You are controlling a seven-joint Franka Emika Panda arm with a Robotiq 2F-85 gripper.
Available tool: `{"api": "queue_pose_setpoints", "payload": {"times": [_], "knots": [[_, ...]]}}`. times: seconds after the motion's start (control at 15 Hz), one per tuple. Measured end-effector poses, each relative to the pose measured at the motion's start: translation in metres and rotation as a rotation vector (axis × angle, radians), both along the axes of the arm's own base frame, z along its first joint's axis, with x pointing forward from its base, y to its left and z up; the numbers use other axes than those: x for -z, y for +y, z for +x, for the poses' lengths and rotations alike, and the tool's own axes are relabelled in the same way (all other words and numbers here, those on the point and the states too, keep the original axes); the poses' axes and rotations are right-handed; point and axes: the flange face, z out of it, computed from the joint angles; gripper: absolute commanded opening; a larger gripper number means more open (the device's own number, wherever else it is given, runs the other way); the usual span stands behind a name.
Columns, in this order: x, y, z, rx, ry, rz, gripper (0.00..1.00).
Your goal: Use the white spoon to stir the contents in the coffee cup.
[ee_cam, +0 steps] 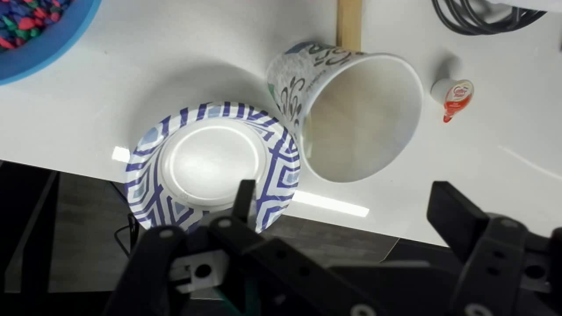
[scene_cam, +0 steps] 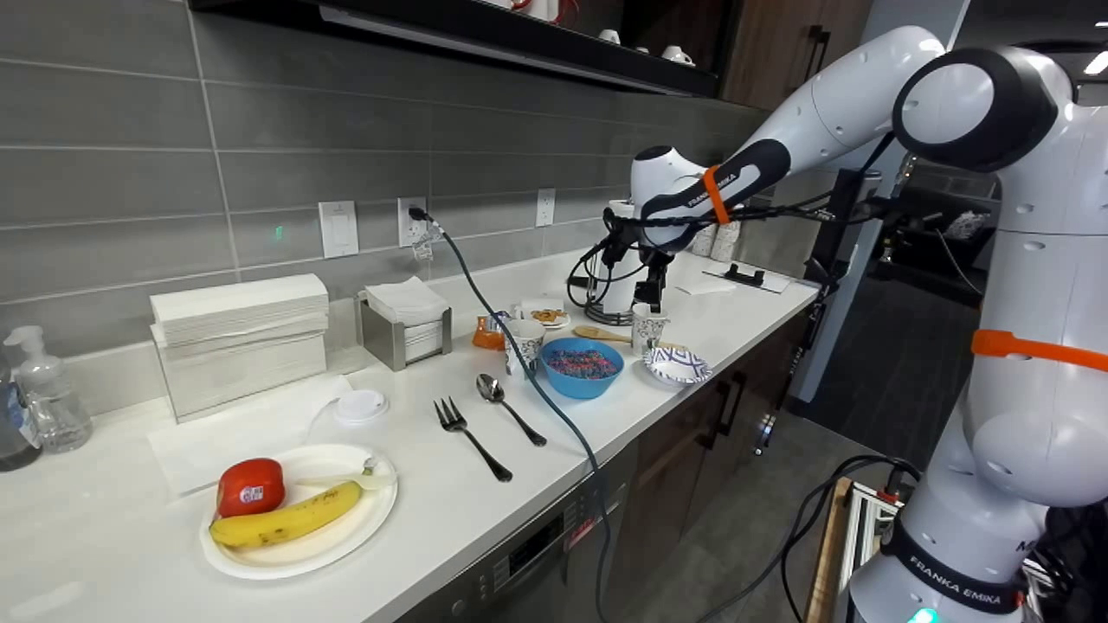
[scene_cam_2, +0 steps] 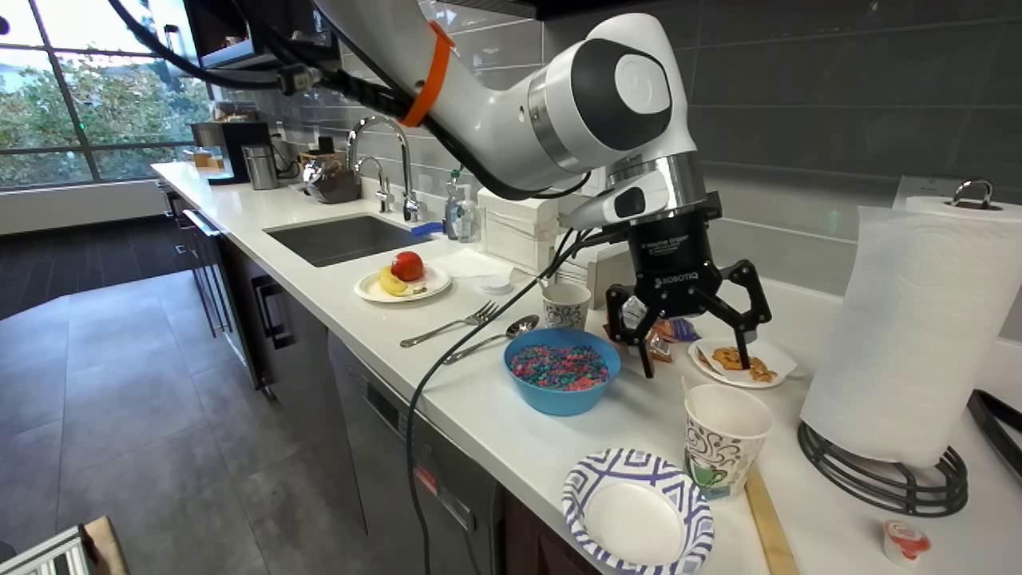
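One swirl-printed white paper cup (scene_cam_2: pixel 722 451) stands just beside one blue-patterned white paper bowl (scene_cam_2: pixel 637 521); a second such cup (scene_cam_2: pixel 565 313) stands just beside one round blue plastic bowl (scene_cam_2: pixel 562 402). At the first cup's rim shows one thin white stick (scene_cam_2: pixel 686 390); whether a spoon's handle, I cannot tell. One black two-fingered gripper (scene_cam_2: pixel 697 370) hangs above, both fingers spread wide.

Your arm (scene_cam: pixel 866 95) stands up from its base (scene_cam: pixel 943 562), is bent high at the elbow (scene_cam: pixel 978 108), and slopes down to the wrist (scene_cam_2: pixel 631 88). Below it, in an exterior view, your gripper (scene_cam_2: pixel 696 372) points downward. You have its two fingers (scene_cam_2: pixel 645 359) spread wide and bowed outward, the fingertips (ee_cam: pixel 454 215) well apart in the wrist view too.
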Motion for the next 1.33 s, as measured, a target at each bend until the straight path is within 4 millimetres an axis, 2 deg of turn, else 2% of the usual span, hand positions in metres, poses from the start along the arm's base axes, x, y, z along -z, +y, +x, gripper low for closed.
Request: {"api": "queue_pose_setpoints", "payload": {"times": [0.47, 0.6, 0.67, 0.8, 0.87, 1.0, 1.13, 1.2, 1.27, 1.33], "knots": [[0.019, 0.016, 0.006, -0.002, 0.022, 0.048, 0.99], [0.021, 0.015, 0.006, 0.01, 0.02, 0.06, 0.74], [0.021, 0.014, 0.006, 0.016, 0.017, 0.065, 0.71], [0.02, 0.012, 0.006, 0.03, 0.008, 0.077, 0.53], [0.019, 0.011, 0.006, 0.036, 0.0, 0.082, 0.55], [0.018, 0.008, 0.007, 0.042, -0.025, 0.087, 0.35], [0.016, 0.006, 0.01, 0.042, -0.054, 0.086, 0.32], [0.016, 0.005, 0.011, 0.042, -0.068, 0.084, 0.28], [0.016, 0.003, 0.012, 0.045, -0.079, 0.084, 0.32], [0.016, 0.002, 0.013, 0.046, -0.089, 0.082, 0.29]]}}
